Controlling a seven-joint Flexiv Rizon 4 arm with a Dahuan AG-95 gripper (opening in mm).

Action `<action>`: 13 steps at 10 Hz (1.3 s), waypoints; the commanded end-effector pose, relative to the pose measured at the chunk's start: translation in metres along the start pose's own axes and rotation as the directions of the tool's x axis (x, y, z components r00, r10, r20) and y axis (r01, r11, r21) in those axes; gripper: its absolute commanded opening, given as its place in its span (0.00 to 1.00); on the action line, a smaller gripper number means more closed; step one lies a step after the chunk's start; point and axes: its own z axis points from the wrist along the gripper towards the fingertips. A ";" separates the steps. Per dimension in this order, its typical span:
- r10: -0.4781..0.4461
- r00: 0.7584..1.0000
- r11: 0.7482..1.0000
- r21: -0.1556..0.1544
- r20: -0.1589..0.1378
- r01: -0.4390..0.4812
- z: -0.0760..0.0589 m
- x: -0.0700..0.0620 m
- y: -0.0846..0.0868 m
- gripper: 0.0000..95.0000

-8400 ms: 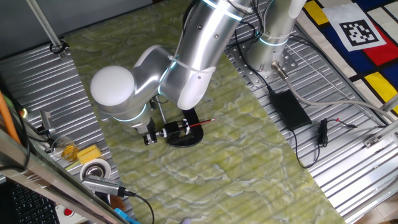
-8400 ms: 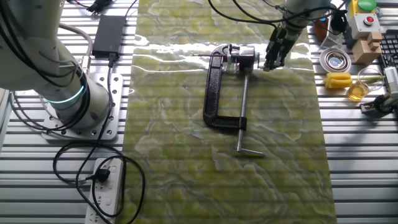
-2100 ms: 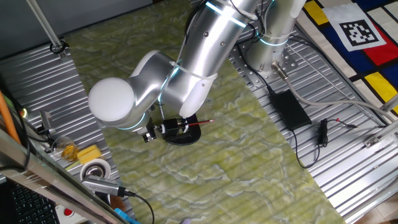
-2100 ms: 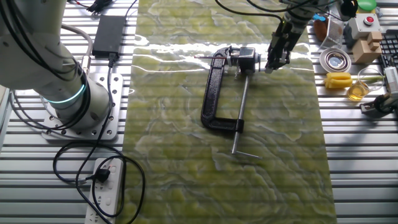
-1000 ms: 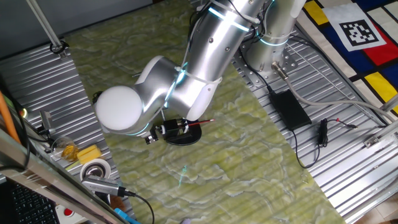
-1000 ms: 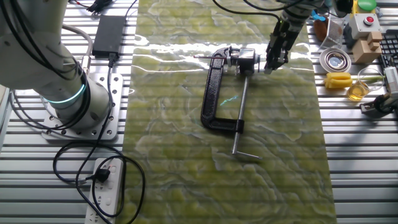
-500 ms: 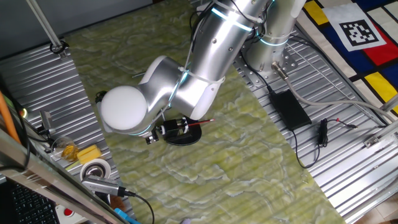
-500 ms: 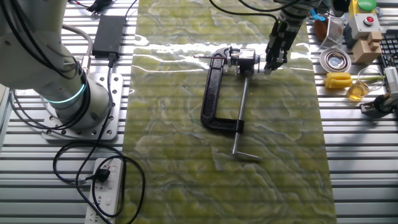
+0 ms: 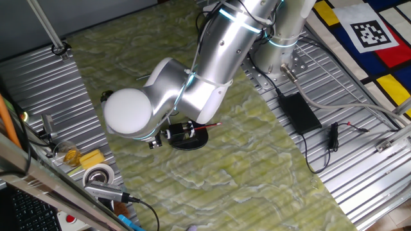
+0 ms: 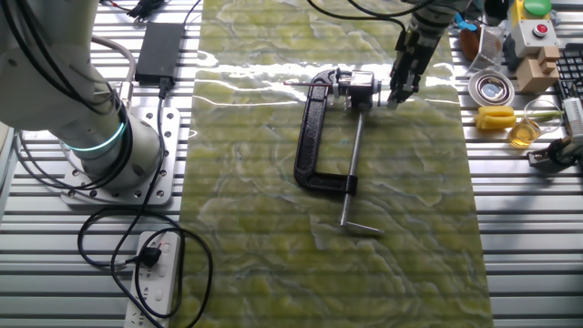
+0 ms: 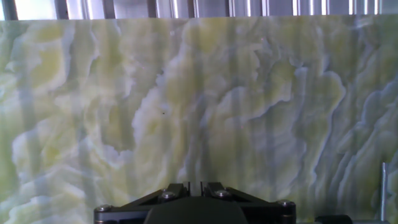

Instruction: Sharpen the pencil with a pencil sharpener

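The mat (image 10: 273, 228) is green and marbled and covers the middle of the table. On it lies the sharpener (image 10: 330, 128), clamped in a black C-shaped frame whose silver rod runs toward the near edge in the other fixed view. The sharpener's head, with its small white parts, sits at the far end of the frame.

The pencil (image 9: 210, 127) is seated in that head. Its long axis runs across the mat, in line with the head, and its free end points away from the gripper. In the other fixed view the pencil shows only as a thin line left of the head.

The gripper (image 10: 401, 82) stands at the opposite side of the head from the pencil, just beside it and pointing down at the mat. Any coming move therefore turns on the head's gripper-side end, presumably a crank, though it is too small to confirm.

Finger state: in the hand view the two fingers (image 11: 177, 190) sit close together with a narrow gap and nothing visible between them. Contact with the sharpener cannot be told from any view.
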 end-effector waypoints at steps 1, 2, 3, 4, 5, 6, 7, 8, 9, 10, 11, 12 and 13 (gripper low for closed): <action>0.030 1.000 0.999 0.020 0.001 -0.030 0.000 0.000 0.001 0.00; 0.038 0.999 0.999 0.035 0.002 -0.038 0.000 0.000 0.000 0.00; 0.039 0.999 0.998 0.053 -0.004 -0.039 0.000 -0.001 -0.001 0.00; 0.039 0.999 0.998 0.059 -0.010 -0.039 -0.001 -0.002 -0.006 0.00; 0.038 0.999 0.998 0.054 -0.011 -0.038 -0.001 -0.003 -0.008 0.00; 0.036 0.999 0.998 0.055 -0.010 -0.035 -0.002 -0.003 -0.009 0.00; 0.035 0.999 0.998 0.056 -0.010 -0.034 -0.002 -0.003 -0.009 0.00; 0.033 0.999 0.998 0.058 -0.011 -0.032 -0.002 -0.003 -0.009 0.00; 0.032 0.999 0.998 0.057 -0.010 -0.031 -0.002 -0.003 -0.009 0.00; 0.029 1.000 0.998 0.057 -0.009 -0.029 -0.003 -0.003 -0.010 0.00; 0.026 1.000 0.998 0.058 -0.015 -0.026 -0.006 -0.003 -0.011 0.00; 0.025 1.000 0.998 0.056 -0.014 -0.025 -0.005 -0.003 -0.010 0.00; 0.024 1.000 0.998 0.058 -0.015 -0.023 -0.005 -0.003 -0.010 0.00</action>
